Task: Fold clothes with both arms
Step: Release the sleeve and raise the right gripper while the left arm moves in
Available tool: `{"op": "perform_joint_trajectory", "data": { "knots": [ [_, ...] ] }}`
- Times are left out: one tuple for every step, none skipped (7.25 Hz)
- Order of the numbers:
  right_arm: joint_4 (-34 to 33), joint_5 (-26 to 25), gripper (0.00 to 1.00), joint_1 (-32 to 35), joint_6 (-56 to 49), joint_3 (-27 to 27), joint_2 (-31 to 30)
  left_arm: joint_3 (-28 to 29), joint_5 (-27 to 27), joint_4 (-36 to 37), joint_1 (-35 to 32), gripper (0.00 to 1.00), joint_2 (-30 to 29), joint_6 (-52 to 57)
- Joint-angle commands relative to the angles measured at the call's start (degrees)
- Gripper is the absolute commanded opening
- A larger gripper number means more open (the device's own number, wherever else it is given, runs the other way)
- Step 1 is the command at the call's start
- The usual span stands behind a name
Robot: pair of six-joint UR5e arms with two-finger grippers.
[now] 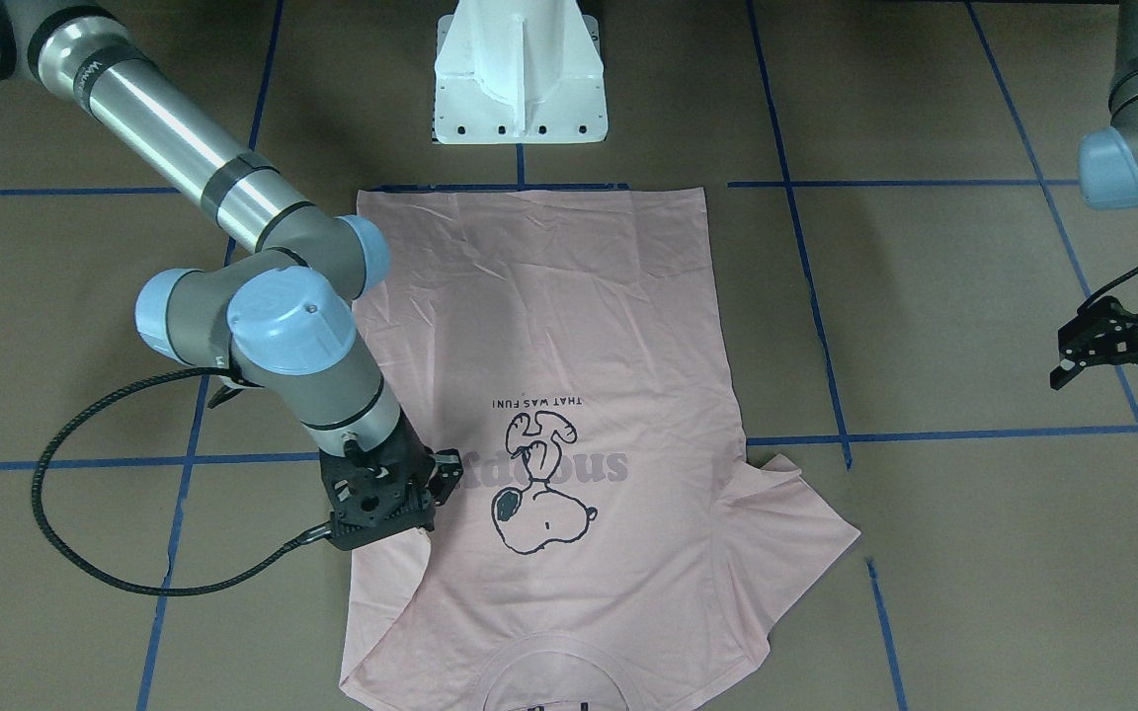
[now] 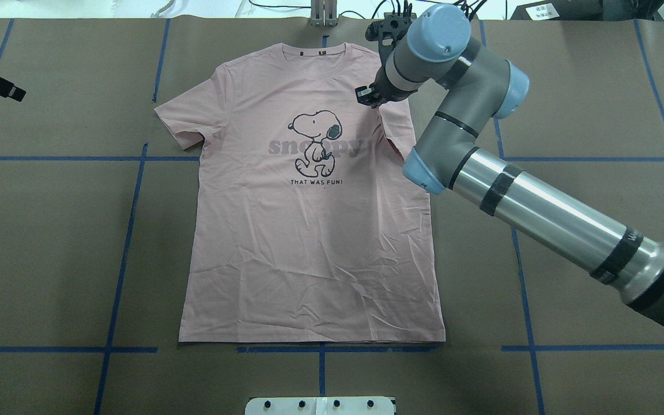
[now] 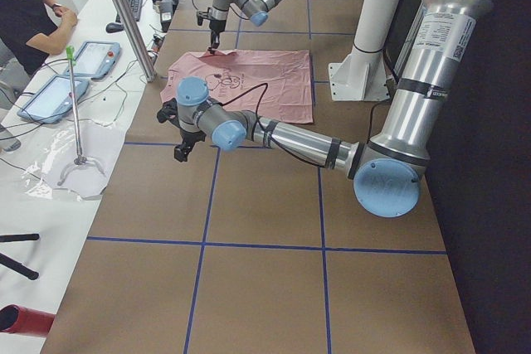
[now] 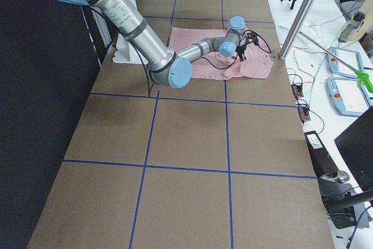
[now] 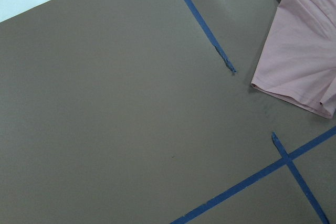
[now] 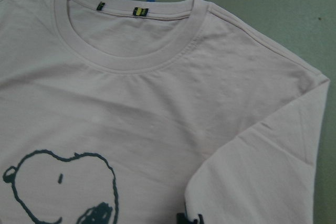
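Near the T-shirt, white pedestal

The front-facing camera is looking steeply down from across the worktop, taking in nearly the whole T-shirt, with the white pedestal at the top. The overhead camera is looking forward and down from behind the robot, sharing that T-shirt the other way up. The two side cameras are looking along the worktop from its opposite ends, farther off, both catching the T-shirt small. The left wrist camera is pointing down close at bare worktop and one sleeve. The right wrist camera is hanging very near the collar, with the right hand just showing at the bottom edge.
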Motion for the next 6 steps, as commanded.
{"op": "perform_joint_trajectory", "data": {
  "knots": [
    [0.14,-2.32,0.00,-1.13,0.40,-4.37,3.43,0.20,0.10,0.00,0.06,1.00,-0.39,-0.24],
    [0.31,-2.32,0.52,-1.39,0.57,-4.46,3.43,0.20,0.10,0.00,0.06,1.00,-0.57,-0.42],
    [0.84,-2.32,1.00,-1.74,0.66,-4.29,3.35,0.29,0.10,0.00,0.15,1.00,-0.65,-0.42],
    [1.10,-2.32,1.00,-1.92,2.58,-4.11,3.34,0.38,0.19,0.00,0.15,1.00,-0.83,-0.42],
    [0.93,-2.23,1.00,-1.83,7.03,-3.59,3.52,0.55,0.36,0.00,0.32,1.00,-1.53,-0.77],
    [-0.20,-1.01,1.00,-1.92,10.04,-1.84,3.43,1.51,0.28,-0.09,1.11,1.00,-3.71,-5.56]
  ]
}}
